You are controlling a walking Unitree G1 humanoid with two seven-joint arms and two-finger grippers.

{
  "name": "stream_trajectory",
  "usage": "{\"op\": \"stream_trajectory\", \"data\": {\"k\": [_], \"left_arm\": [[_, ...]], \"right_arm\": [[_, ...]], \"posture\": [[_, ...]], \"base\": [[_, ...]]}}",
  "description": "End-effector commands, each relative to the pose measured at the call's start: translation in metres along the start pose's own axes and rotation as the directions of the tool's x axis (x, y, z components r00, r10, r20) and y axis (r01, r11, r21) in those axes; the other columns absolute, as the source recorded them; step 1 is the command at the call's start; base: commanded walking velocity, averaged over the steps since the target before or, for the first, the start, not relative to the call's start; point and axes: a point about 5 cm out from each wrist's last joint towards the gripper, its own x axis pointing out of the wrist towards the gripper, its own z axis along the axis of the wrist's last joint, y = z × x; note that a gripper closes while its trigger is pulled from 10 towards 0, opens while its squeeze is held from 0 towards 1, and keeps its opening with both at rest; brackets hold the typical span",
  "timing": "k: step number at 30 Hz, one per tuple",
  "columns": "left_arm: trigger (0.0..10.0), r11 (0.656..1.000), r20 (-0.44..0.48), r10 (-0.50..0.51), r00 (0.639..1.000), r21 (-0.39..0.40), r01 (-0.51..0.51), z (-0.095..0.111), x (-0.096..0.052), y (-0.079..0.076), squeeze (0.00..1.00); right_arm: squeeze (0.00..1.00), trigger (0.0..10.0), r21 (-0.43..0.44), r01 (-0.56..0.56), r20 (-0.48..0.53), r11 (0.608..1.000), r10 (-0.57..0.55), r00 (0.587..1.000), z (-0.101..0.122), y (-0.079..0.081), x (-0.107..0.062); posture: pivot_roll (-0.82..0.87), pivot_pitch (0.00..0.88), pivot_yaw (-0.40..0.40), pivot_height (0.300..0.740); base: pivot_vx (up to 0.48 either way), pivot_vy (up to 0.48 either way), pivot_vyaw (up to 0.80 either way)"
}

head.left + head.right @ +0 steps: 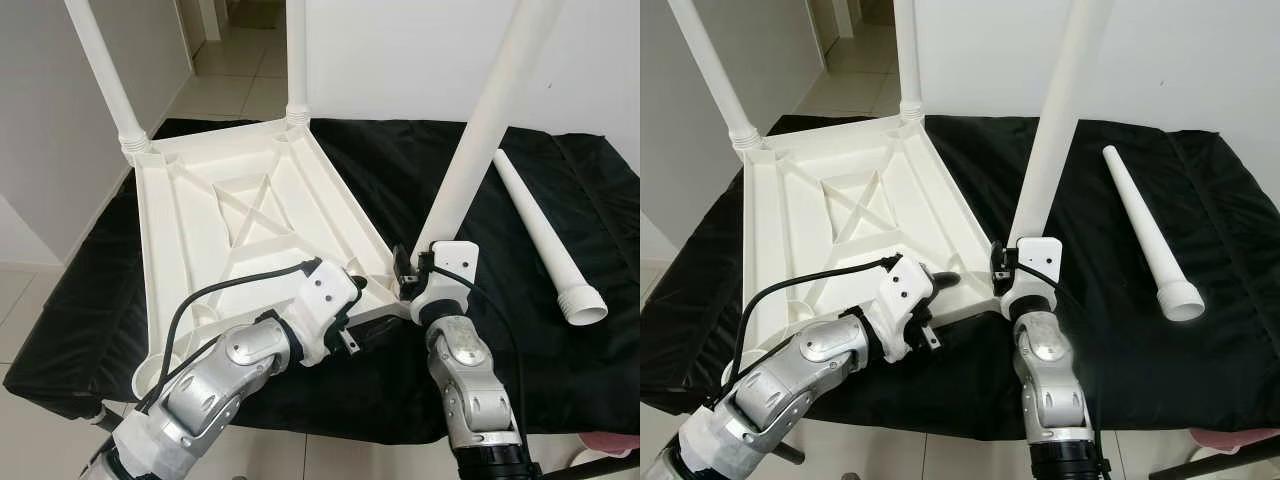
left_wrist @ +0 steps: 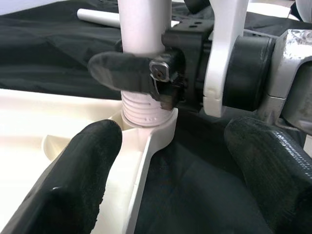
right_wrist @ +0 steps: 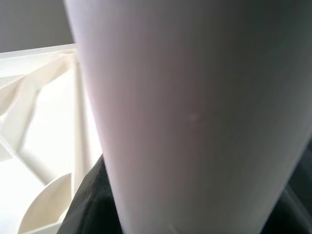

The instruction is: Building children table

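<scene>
Three legs stand upright in the corner sockets of the upturned tabletop (image 1: 235,215), which lies on a black cloth (image 1: 90,300). The third leg (image 1: 478,135), at the near right corner, has its long axis close to vertical, leaning slightly right. The right claw (image 1: 412,268) grips it just above the socket. The left claw (image 1: 345,318), fingers spread wide and empty, sits just beside that corner, pointing at the joint. The fourth leg (image 1: 545,240) lies flat near the cloth's right edge, well apart, nearer the right arm.

The left wrist view shows the ribbed leg end (image 2: 142,106) not fully down in the socket; the head views hide this.
</scene>
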Motion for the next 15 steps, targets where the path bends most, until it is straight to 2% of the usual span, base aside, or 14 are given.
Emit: {"op": "stream_trajectory", "data": {"k": [1,5,9,10,11,12,15], "left_arm": [[10.0,0.990,-0.015,-0.140,0.990,0.001,0.140,-0.003,-0.002,-0.009,0.00],[10.0,0.993,-0.014,-0.120,0.993,-0.005,0.120,-0.005,-0.002,-0.008,0.00],[10.0,0.992,-0.010,-0.122,0.992,-0.009,0.122,-0.005,-0.001,-0.009,0.00],[10.0,0.992,-0.009,-0.123,0.992,-0.008,0.123,-0.005,-0.001,-0.009,0.00],[10.0,0.992,-0.008,-0.124,0.992,-0.006,0.124,-0.005,0.000,-0.009,0.00],[10.0,0.992,-0.007,-0.123,0.992,-0.004,0.123,-0.004,0.000,-0.008,0.00],[10.0,0.993,-0.004,-0.116,0.993,0.001,0.116,-0.004,0.000,-0.006,0.00]], "right_arm": [[0.00,10.0,0.049,0.065,-0.072,0.997,-0.062,0.996,-0.010,0.004,-0.002],[0.00,10.0,0.088,0.100,-0.047,0.991,-0.096,0.994,-0.002,0.009,0.001],[0.00,10.0,0.064,0.085,-0.034,0.994,-0.083,0.996,0.001,0.009,-0.001],[0.42,10.0,0.055,0.067,-0.033,0.996,-0.066,0.997,0.001,0.011,-0.003],[0.42,10.0,0.050,0.055,-0.033,0.997,-0.053,0.998,0.000,0.012,-0.004],[1.00,10.0,0.051,0.041,-0.027,0.998,-0.040,0.999,0.001,0.013,-0.005],[1.00,10.0,0.048,0.035,-0.001,0.998,-0.035,0.999,0.005,0.009,-0.006]], "posture": [[-0.06,0.068,0.019,0.740],[-0.06,0.064,0.015,0.740],[-0.07,0.063,0.009,0.740],[-0.07,0.061,0.009,0.740],[-0.07,0.059,0.008,0.740],[-0.07,0.059,0.007,0.740],[-0.08,0.056,0.006,0.740]], "base": [[0.000,0.000,0.00],[0.000,0.000,0.00],[0.000,0.000,0.00],[0.000,0.000,0.00],[0.000,0.000,0.00],[0.000,0.000,0.00],[0.000,0.000,0.00]]}}
